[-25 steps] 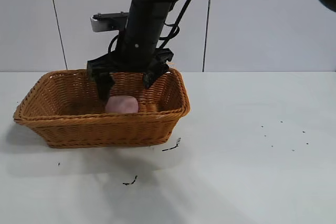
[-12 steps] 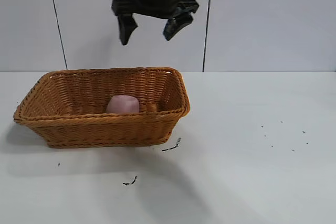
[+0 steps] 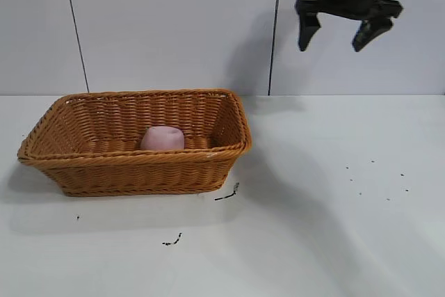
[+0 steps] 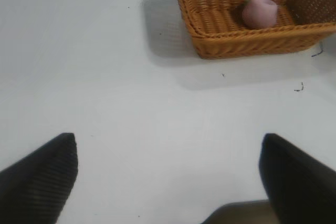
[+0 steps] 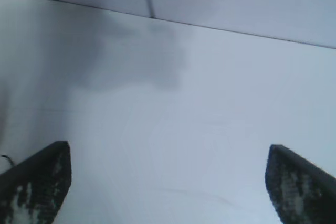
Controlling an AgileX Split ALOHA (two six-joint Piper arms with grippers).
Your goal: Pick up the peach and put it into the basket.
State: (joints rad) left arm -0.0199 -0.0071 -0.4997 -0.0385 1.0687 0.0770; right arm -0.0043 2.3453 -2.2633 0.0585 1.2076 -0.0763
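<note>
The peach point(image 3: 162, 138) has been released and is seen lying inside the basket point(image 3: 132, 172) at the counter's point(image 3: 313, 227) left, the right gripper point(image 3: 345, 33) having been raised away rightward, wide open and empty, so the task is judged done, the left gripper point(image 4: 168, 177) likewise held open and empty.

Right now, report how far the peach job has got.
Done: the peach lies inside the basket. In hand: nothing; the right hand is open and empty, high above the table right of the basket. The left hand is open over bare table. Nothing visibly remains.
</note>
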